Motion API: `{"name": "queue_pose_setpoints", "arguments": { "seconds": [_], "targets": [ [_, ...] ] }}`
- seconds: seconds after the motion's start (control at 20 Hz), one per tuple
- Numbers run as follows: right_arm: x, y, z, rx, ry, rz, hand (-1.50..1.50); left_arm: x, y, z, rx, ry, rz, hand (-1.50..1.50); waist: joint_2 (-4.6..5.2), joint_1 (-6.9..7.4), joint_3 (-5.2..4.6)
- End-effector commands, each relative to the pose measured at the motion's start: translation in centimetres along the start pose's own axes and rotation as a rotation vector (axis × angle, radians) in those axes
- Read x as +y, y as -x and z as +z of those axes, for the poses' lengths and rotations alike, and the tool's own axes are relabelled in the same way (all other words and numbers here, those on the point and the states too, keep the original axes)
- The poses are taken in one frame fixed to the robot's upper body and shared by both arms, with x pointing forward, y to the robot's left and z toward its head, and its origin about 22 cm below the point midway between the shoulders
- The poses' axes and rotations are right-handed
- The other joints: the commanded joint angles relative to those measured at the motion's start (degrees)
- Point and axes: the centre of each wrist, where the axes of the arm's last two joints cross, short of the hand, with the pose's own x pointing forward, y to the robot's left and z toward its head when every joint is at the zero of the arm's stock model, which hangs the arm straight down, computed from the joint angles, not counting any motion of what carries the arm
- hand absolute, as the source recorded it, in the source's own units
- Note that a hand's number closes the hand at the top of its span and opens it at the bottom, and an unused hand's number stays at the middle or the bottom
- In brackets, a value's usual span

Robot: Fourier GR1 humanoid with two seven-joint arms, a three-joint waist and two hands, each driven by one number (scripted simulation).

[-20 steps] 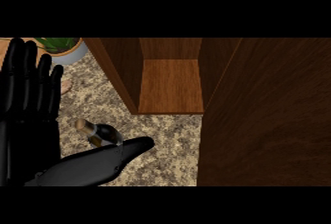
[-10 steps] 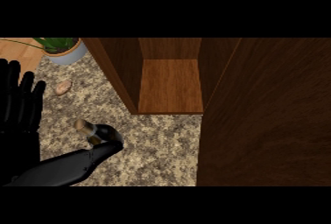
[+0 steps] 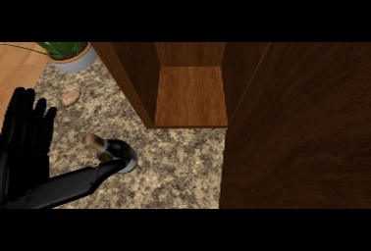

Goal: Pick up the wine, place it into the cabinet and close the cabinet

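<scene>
head view | dark glass wine bottle with tan top (image 3: 112, 153) on speckled stone counter (image 3: 181, 162), near open brown wooden cabinet (image 3: 192, 95), outside it | left hand (image 3: 72, 181) thumb straight, tip at bottle, not curled round it | left hand (image 3: 25, 139) open, fingers up, at left edge

Kitchen: granite counter (image 3: 177, 164), wooden cabinet (image 3: 191, 95), potted plant (image 3: 71, 54).

A plant (image 3: 62, 48) with green leaves stands in a pale grey pot (image 3: 74, 62) at the far left of the speckled stone table (image 3: 181, 162). Nearer, apart from the pot, a small tan lump (image 3: 70, 97) lies on the table. A light wooden strip (image 3: 18, 68) borders the table's left side.
</scene>
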Motion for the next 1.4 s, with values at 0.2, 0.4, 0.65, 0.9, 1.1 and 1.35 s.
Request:
{"name": "queue_pose_setpoints", "arguments": {
  "seconds": [0.2, 0.4, 0.65, 0.9, 1.1, 1.35],
  "targets": [
    [0.6, -5.4, 4.1, -0.073, -0.04, -0.017, -1.5, 1.3, 4.9, -0.7, 0.029, 0.016, -0.027, -1.5, -0.06, -0.35, -0.05],
    [0.4, -5.2, 3.4, -0.1, -0.023, -0.024, -1.5, 1.3, 5.8, -1.7, 0.054, 0.032, -0.021, -1.5, 0.02, -0.11, 0.06],
    [0.5, -4.6, 3.4, -0.089, -0.004, -0.035, -1.5, 3.3, 10.8, -3.0, 0.068, -0.01, -0.037, -1.5, 0.04, -0.47, 0.02],
    [0.8, -4.9, 3.6, -0.076, 0.007, -0.039, -1.5, 3.3, 11.9, -2.7, 0.099, 0.0, -0.032, -1.5, -0.03, -0.04, 0.05],
    [0.5, -5.5, 4.2, -0.085, -0.025, -0.021, -1.5, 4.4, 14.3, -3.8, 0.129, -0.025, -0.06, -1.5, -0.04, -0.62, 0.07],
    [0.5, -5.4, 3.6, -0.105, -0.02, -0.032, -1.5, 5.7, 17.8, -2.8, 0.156, -0.007, -0.036, -1.5, 0.01, -0.15, -0.03]
  ]
}}
